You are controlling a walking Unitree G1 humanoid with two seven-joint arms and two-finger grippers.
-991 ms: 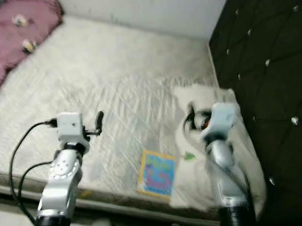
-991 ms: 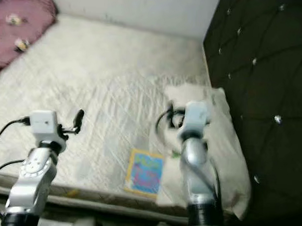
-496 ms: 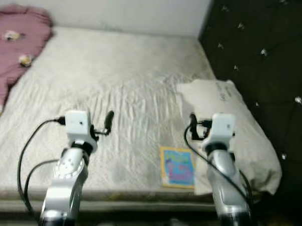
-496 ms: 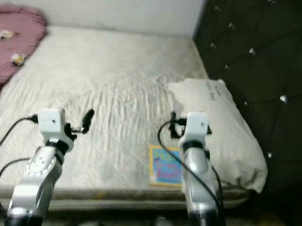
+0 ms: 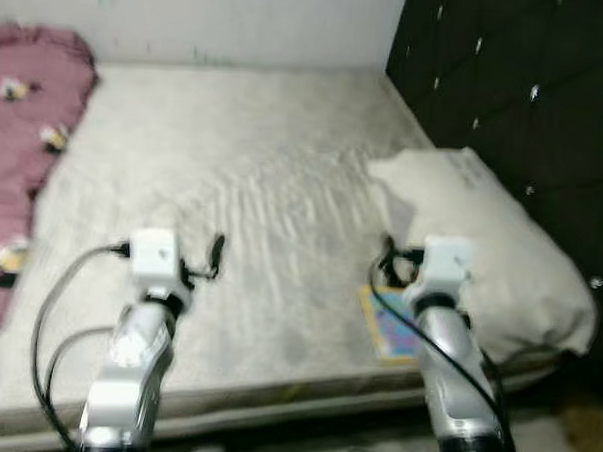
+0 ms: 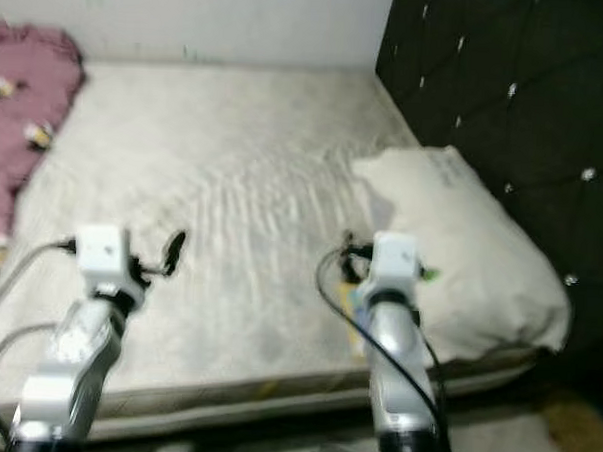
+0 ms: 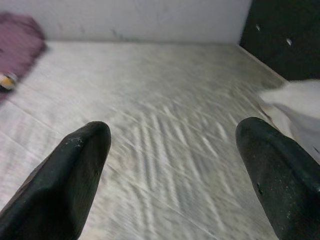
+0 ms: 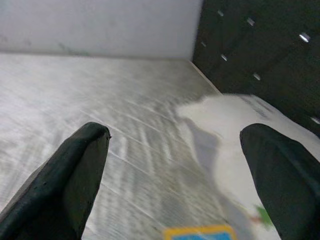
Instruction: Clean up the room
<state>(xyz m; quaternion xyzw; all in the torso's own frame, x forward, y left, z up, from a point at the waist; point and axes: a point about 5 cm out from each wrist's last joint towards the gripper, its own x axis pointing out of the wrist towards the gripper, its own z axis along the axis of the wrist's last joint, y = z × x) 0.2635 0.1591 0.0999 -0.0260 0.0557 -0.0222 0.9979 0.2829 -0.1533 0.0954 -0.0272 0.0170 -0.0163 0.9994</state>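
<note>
A bare mattress [image 5: 233,183] spans the view. A pink blanket [image 5: 19,164] lies along its left edge, a white pillow [image 5: 491,244] against the dark headboard [image 5: 518,85], a colourful book [image 5: 392,325] at the near edge. Both the left gripper [image 7: 170,165] and right gripper [image 8: 175,170] hover, fingers spread, holding nothing.

The mattress [image 5: 253,184] surface is open across its middle, between the pink blanket [image 5: 19,164] along the left edge and the white pillow [image 5: 491,244] on the right. The dark tufted headboard [image 5: 518,85] bounds the right side. A colourful book [image 5: 389,325] lies flat just beside the pillow near the front edge.
</note>
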